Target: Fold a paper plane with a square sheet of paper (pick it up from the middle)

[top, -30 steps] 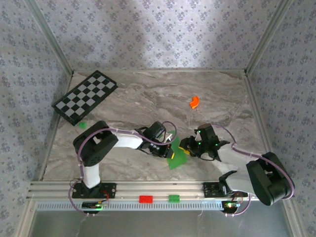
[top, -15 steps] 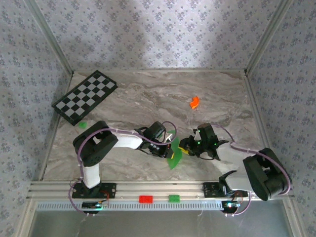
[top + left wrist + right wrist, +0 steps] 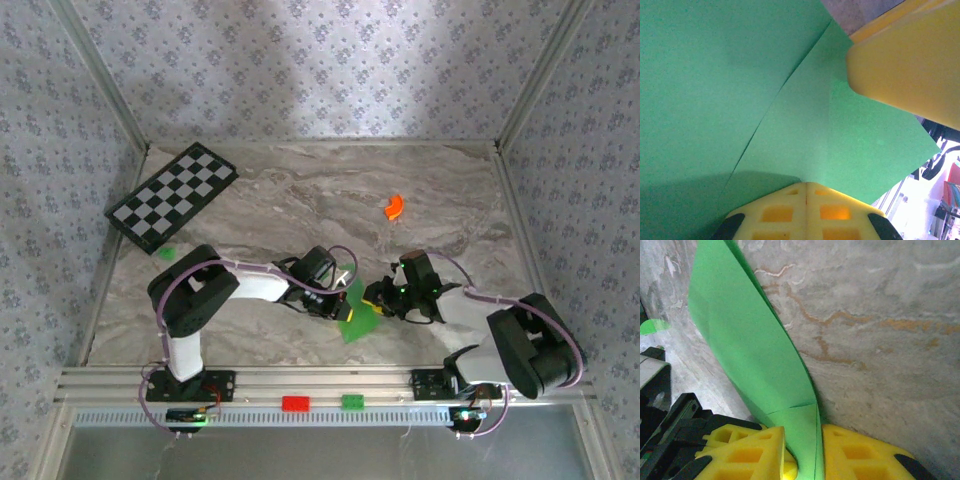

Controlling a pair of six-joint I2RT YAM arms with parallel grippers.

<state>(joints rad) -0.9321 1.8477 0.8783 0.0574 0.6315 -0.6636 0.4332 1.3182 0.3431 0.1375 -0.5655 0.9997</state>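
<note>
The square sheet of paper (image 3: pixel 356 312), bright green and partly folded with a crease, stands up off the marble table near its front middle, between my two grippers. My left gripper (image 3: pixel 338 300) is shut on its left edge; in the left wrist view the paper (image 3: pixel 740 90) rises straight out of the closed left gripper (image 3: pixel 806 184). My right gripper (image 3: pixel 376 298) reaches in from the right. In the right wrist view a folded flap of paper (image 3: pixel 740 340) runs down between the right gripper (image 3: pixel 802 432) jaws, against one finger, with a narrow gap at the other.
A checkered board (image 3: pixel 172 195) leans at the back left, with a tiny green block (image 3: pixel 166 253) in front of it. A small orange curved piece (image 3: pixel 394 206) lies at the back right. Red (image 3: pixel 295 403) and green (image 3: pixel 352 402) blocks sit on the front rail.
My right gripper's jaws have narrowed round the paper's right edge and that arm's elbow has swung a little left. The left gripper keeps its hold and has not moved.
</note>
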